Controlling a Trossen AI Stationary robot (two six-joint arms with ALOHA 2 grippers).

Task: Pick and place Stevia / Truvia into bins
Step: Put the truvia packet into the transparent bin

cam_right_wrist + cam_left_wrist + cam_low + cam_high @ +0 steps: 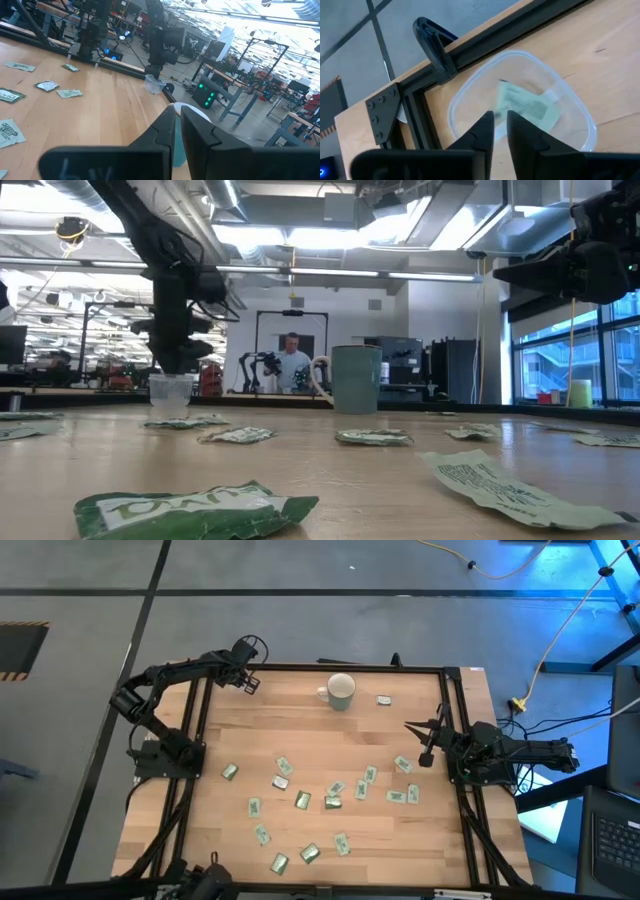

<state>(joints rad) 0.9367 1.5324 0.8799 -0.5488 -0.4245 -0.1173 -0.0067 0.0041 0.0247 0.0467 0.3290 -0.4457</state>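
My left gripper (247, 682) hangs over the clear plastic cup (170, 392) at the table's far left corner, pointing steeply down. Its fingers (500, 120) stand a little open over the cup's mouth. One green-and-white sachet (527, 107) lies inside the cup (470, 90), just beyond the fingertips. The pale mug (341, 691) stands upright at the far middle of the table. Several more sachets (302, 799) lie flat across the table's middle and near half. My right gripper (424, 745) waits level at the right edge, fingers (178, 114) nearly together on nothing.
A black frame rail (485, 45) runs along the table's far edge close behind the cup. One sachet (384, 699) lies just right of the mug. A person (292, 360) stands in the room beyond the table.
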